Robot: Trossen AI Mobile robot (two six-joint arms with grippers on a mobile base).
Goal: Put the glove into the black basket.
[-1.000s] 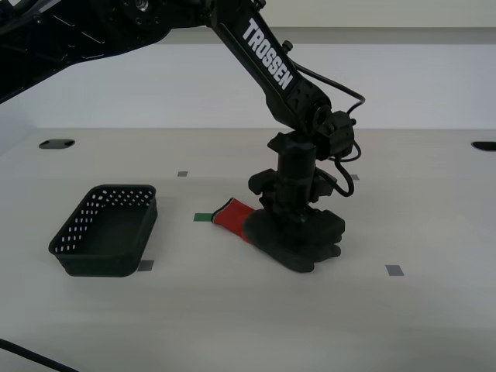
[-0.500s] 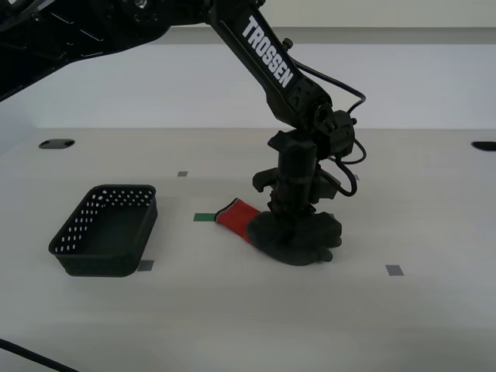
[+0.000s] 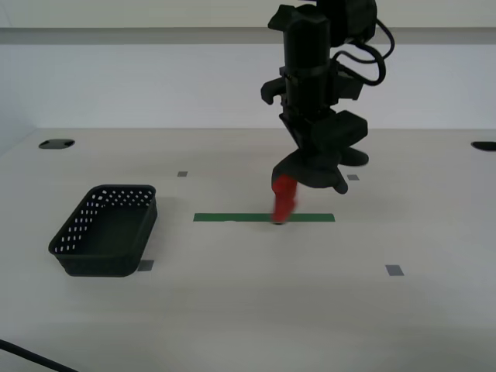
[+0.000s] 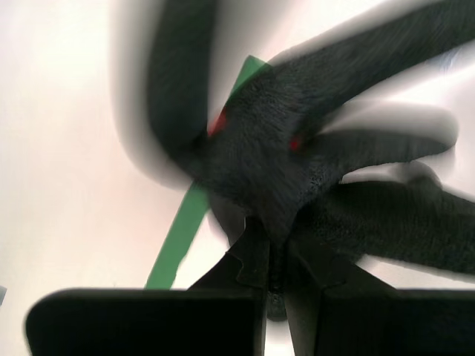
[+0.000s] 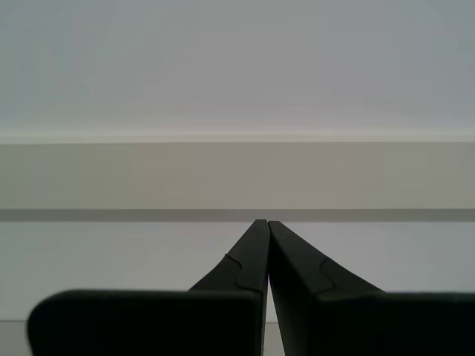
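Observation:
My second gripper (image 3: 314, 159) is shut on the glove (image 3: 310, 172) and holds it in the air above the table's middle. The glove's red cuff (image 3: 284, 198) hangs down, its dark fingers splayed out around the jaws. In the second wrist view the glove (image 4: 297, 163) fills the frame, blurred, pinched at my second gripper (image 4: 273, 248). The black basket (image 3: 106, 229) stands empty on the table at the exterior view's left, well apart from the glove. My first gripper (image 5: 266, 226) is shut and empty, facing a wall.
A green tape strip (image 3: 248, 218) lies on the table below the hanging glove. Small grey tape marks (image 3: 394, 270) dot the tabletop. Two dark holes (image 3: 56, 143) sit at the table's far corners. A black cable (image 3: 23, 353) crosses the near left corner.
My second gripper has risen from the tabletop with the glove in it. The glove left the table and uncovered the green tape strip. The basket has not moved.

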